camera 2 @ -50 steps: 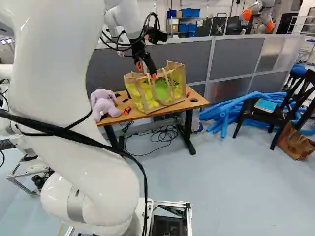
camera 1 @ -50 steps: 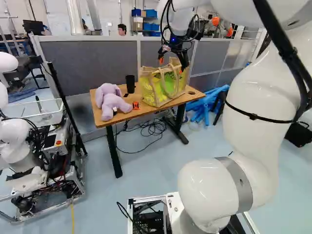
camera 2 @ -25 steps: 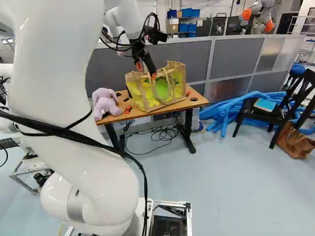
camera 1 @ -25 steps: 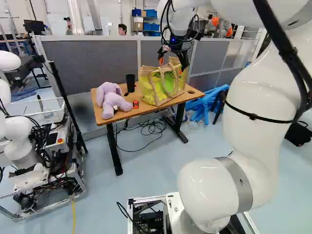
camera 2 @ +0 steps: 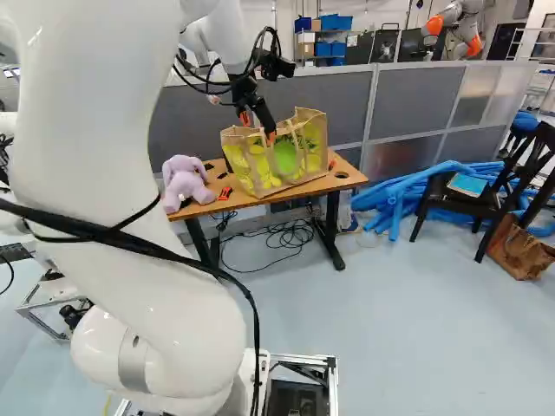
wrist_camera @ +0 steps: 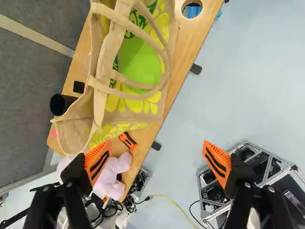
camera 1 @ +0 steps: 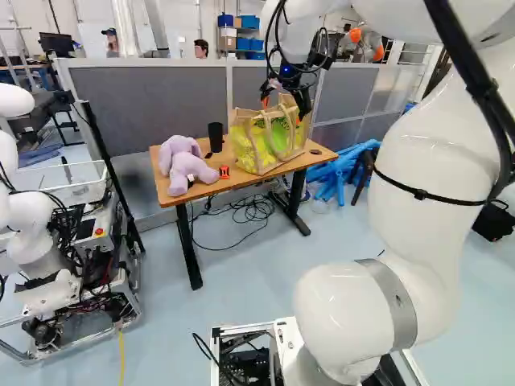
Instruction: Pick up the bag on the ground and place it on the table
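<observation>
The bag (camera 1: 257, 146) stands upright on the table (wrist_camera: 188, 43). The end effector (camera 1: 283, 109) is at the bag's upper part; its fingers are released and spread wide, with neither handle (wrist_camera: 159, 50) clamped between them. Relative to the bag in the left base view: the purple plush toy (camera 1: 185, 166) lies to the left; the black cup (camera 1: 215, 137) stands at left rear, near the bag; the orange-and-black item (camera 1: 224, 172) lies just beside it, toward the toy.
</observation>
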Available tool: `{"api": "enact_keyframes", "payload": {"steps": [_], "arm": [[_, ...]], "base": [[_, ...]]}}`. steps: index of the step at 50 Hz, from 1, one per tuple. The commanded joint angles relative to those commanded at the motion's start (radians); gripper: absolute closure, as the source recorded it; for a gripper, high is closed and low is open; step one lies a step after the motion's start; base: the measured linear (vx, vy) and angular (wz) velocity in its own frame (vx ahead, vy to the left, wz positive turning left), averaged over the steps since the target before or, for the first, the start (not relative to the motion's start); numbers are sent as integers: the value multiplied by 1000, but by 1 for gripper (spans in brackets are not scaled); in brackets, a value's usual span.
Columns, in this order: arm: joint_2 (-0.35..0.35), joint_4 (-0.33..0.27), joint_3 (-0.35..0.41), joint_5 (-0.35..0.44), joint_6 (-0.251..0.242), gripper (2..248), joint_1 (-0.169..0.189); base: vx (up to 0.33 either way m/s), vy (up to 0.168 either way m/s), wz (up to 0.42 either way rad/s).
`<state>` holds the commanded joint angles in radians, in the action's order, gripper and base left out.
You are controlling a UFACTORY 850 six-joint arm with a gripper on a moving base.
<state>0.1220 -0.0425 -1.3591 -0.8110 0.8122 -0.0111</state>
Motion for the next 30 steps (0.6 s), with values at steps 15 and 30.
{"api": "enact_keyframes", "payload": {"steps": [15, 30], "arm": [[-18, 2, 56, 74, -36, 3, 0], [-42, 4, 132, 174, -84, 3, 1]], "base": [[0, 0, 0], [0, 0, 0]]}}
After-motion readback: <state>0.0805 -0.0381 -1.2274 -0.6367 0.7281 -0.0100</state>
